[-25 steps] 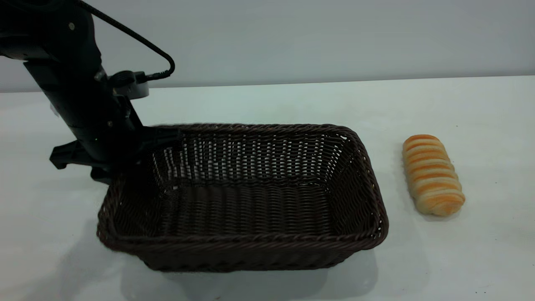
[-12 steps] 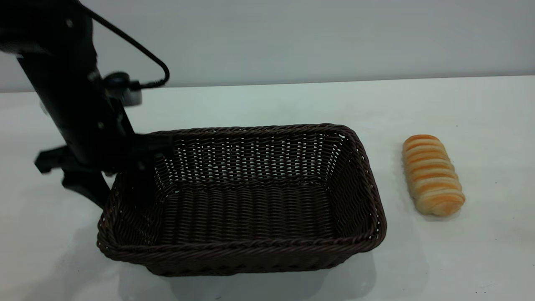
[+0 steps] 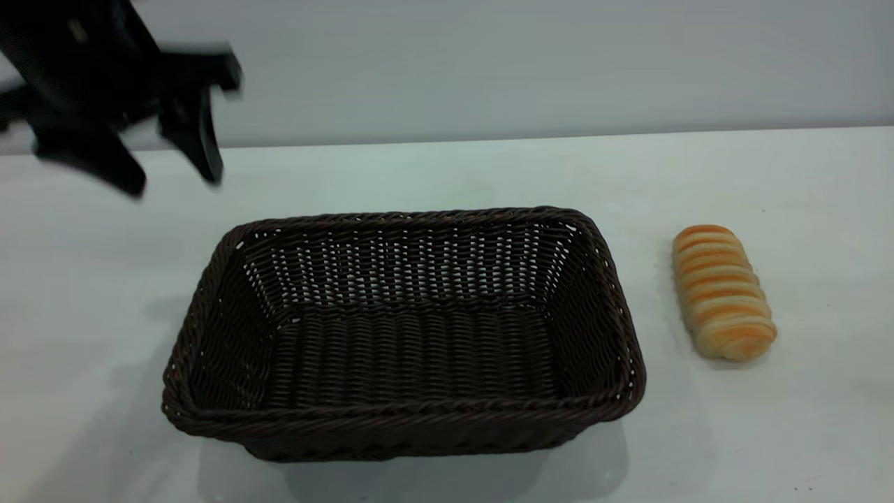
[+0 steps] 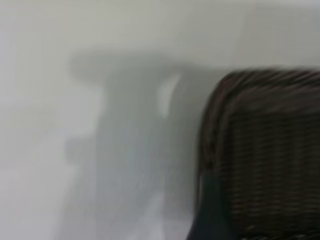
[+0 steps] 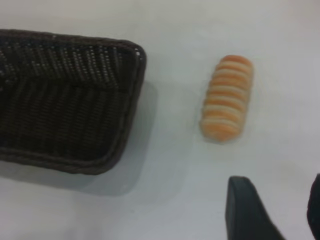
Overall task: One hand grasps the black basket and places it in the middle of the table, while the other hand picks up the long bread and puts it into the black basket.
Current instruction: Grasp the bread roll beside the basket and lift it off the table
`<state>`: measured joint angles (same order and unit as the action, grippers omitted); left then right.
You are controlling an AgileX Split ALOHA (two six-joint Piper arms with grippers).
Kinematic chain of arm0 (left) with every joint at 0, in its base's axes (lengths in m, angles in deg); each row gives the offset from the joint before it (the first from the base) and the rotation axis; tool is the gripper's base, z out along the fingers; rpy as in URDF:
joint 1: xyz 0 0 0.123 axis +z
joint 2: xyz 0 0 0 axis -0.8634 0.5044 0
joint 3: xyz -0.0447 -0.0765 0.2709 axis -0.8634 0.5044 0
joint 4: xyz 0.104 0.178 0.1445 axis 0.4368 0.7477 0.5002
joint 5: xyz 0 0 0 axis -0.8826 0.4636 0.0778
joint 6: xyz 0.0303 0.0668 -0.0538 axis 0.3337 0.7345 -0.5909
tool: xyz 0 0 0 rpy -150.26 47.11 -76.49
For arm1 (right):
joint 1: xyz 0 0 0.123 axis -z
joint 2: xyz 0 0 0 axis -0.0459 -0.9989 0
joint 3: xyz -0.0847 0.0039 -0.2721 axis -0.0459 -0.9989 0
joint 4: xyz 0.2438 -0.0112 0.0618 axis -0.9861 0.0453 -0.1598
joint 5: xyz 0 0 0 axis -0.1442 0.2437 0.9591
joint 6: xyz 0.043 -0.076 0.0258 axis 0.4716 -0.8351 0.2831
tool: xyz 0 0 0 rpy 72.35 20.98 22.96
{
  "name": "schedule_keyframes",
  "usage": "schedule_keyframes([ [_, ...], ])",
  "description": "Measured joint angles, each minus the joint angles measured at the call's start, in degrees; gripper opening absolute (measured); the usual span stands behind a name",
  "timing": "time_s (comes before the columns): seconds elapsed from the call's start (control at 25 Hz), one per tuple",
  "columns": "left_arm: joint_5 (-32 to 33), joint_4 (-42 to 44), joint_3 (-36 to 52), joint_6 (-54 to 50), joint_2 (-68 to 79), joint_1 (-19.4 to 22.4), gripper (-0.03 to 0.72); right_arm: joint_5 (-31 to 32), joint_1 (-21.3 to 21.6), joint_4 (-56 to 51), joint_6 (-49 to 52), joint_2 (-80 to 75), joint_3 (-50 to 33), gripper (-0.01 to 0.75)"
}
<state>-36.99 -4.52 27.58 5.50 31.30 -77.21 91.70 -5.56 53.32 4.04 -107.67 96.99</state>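
Note:
The black basket [image 3: 405, 413] stands flat on the white table [image 3: 447, 175], left of middle, with nothing in it. The long bread [image 3: 723, 292] lies on the table just to the right of the basket, lengthwise front to back. My left gripper [image 3: 173, 178] is open and empty, raised well above the basket's left end. The left wrist view shows one end of the basket [image 4: 260, 150] below it. In the right wrist view my right gripper [image 5: 277, 202] is open and empty above the table, with the bread [image 5: 226, 97] ahead and the basket [image 5: 139, 80] beside it.
A plain grey wall [image 3: 489, 63] runs behind the table. Bare tabletop lies around the basket and the bread.
My left gripper has let go of the basket's left end and risen up. The basket has settled flat. The bread has not moved.

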Motion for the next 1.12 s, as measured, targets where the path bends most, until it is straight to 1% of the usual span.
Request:
schedule_keyframes([
  [0.12,-0.8,-0.6,0.0,0.7,-7.6,-0.8,0.592,-1.5,0.0,-6.4,-4.7,-5.0,0.0,0.334],
  [0.24,-2.0,-0.6,0.0,2.2,-16.3,-2.6,0.589,-4.1,0.0,-13.7,-11.1,-11.1,0.0,0.362],
  [0.4,-2.9,-0.6,0.0,3.7,-26.1,-5.4,0.588,-8.1,0.0,-24.8,-21.9,-19.5,0.1,0.371],
  [0.48,-2.8,-0.6,0.0,4.5,-30.1,-6.0,0.588,-8.7,0.0,-29.3,-27.7,-24.2,1.3,0.371],
  [0.6,-1.5,-0.6,0.1,5.9,-35.0,-6.1,0.588,-8.6,0.0,-34.3,-34.4,-31.0,5.2,0.371],
  [0.8,1.5,-0.6,0.2,8.8,-42.5,-6.1,0.588,-8.7,0.0,-36.4,-39.4,-42.7,12.6,0.371],
  [1.12,3.8,-0.6,0.2,11.9,-54.1,-6.1,0.588,-12.3,0.0,-36.5,-43.8,-60.2,18.2,0.371],
])
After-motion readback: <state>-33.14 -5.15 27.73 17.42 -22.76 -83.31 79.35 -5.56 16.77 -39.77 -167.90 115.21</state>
